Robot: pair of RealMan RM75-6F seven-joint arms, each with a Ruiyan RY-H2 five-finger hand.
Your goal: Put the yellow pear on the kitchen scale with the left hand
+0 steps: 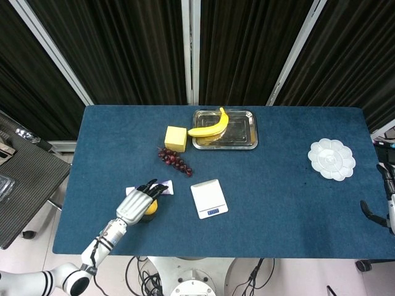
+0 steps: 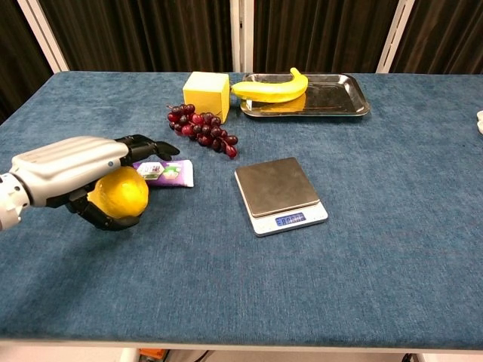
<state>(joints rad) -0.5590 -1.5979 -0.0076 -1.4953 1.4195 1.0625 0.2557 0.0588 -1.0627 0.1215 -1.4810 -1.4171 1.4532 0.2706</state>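
The yellow pear (image 2: 121, 194) sits on the blue cloth at the table's front left, mostly covered in the head view (image 1: 150, 208). My left hand (image 2: 72, 167) (image 1: 137, 202) lies cupped over it, palm on top, thumb curling around its near side, fingers stretched out toward the tube. The pear rests on the cloth. The kitchen scale (image 2: 278, 188) (image 1: 208, 198) stands bare to the right of the pear, apart from the hand. My right hand (image 1: 387, 200) hangs past the table's right edge with its fingers apart, holding nothing.
A purple-and-white tube (image 2: 167, 172) lies just beyond the left fingers. Dark grapes (image 2: 200, 130) and a yellow cube (image 2: 206, 94) sit further back. A banana (image 2: 272, 87) lies in the metal tray (image 2: 347, 94). A white flower-shaped dish (image 1: 332, 159) is at the right.
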